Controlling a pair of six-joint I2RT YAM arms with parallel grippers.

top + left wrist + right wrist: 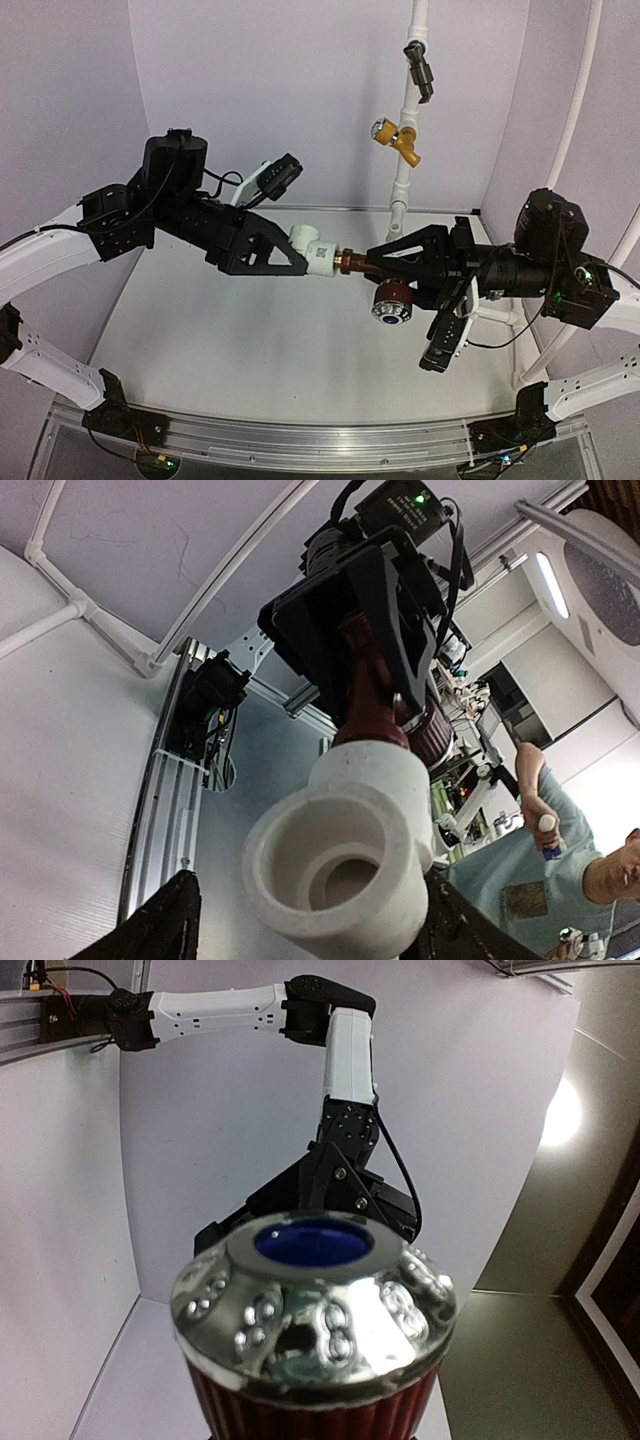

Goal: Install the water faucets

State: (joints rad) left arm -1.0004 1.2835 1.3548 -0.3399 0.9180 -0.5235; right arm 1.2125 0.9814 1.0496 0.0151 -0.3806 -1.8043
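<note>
The water faucet (378,282), a dark reddish-brown tap, is held in mid-air above the white table (200,340), about midway between the 2 arms. It is clamped in the right gripper (385,268), whose black fingers are closed on the tap body. Its copper-coloured threaded stem (350,262) is pointed left, and its end is met by the white elbow fitting (312,252). How far the thread is seated inside cannot be told. The round knob (392,303) is hung below the body, its blue centre turned toward the near edge.

The elbow fitting is gripped by the left gripper (298,250), closed on it from the left. In the left wrist view, 1 open socket of the elbow is faced toward the camera, with a dark finger (165,925) at either side of it.

A small dark square mark is seen on the elbow's side in the top view, but it is too small to be read. In the right wrist view the knob's chrome rim is shown with raised figures resembling 8s, which cannot be made out with certainty.

On the upright white pipe (403,175) at the back, 2 other valves are mounted: a yellow-brass valve (399,139) and, above it, a dark grey valve (420,68).
</note>
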